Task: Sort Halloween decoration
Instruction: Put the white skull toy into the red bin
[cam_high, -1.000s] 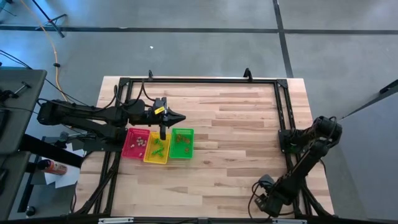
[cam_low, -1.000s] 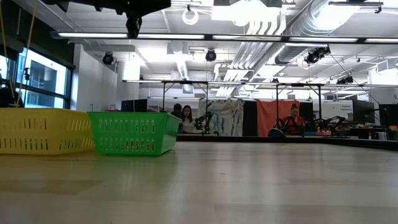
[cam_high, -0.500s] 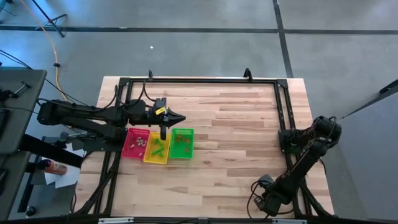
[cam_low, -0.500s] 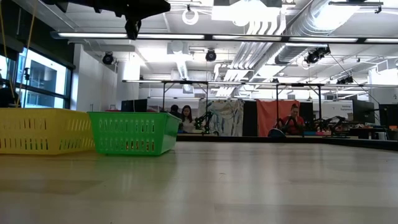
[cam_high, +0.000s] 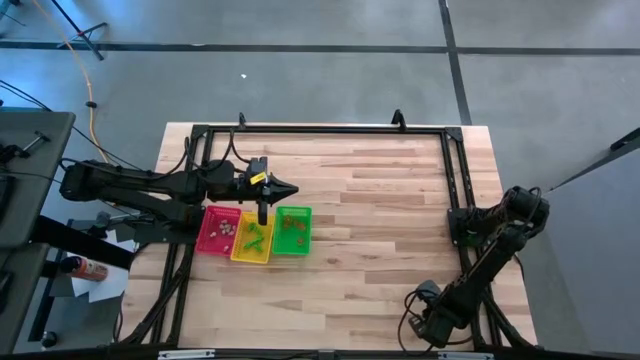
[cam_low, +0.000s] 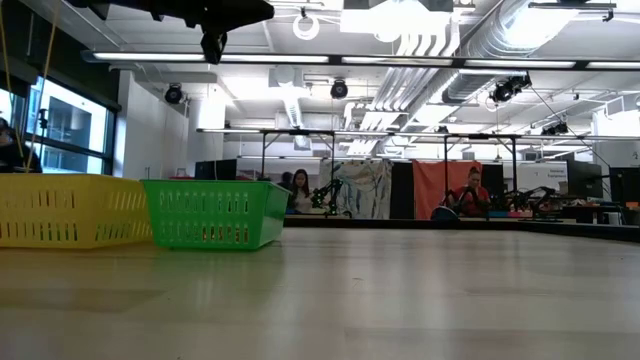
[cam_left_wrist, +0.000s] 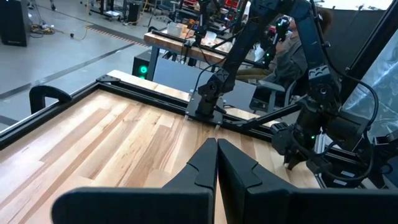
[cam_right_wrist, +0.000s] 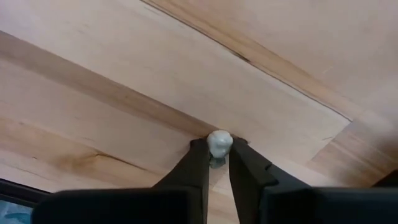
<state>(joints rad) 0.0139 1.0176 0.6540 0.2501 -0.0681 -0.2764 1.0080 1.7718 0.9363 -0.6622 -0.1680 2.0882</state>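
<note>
Nothing on the worktop (cam_high: 380, 200) has shifted. The right pincer (cam_right_wrist: 217, 149) now pinches a pale grey trinket (cam_right_wrist: 219, 143) at the worktop's right edge; the left pincer (cam_left_wrist: 216, 163) hovers closed above the trays (cam_high: 254, 234).

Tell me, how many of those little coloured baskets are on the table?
3, side by side near the table's left edge: a red basket on the outside, a yellow basket in the middle, and a green basket nearest the table's centre. The left arm partly covers them.
</note>
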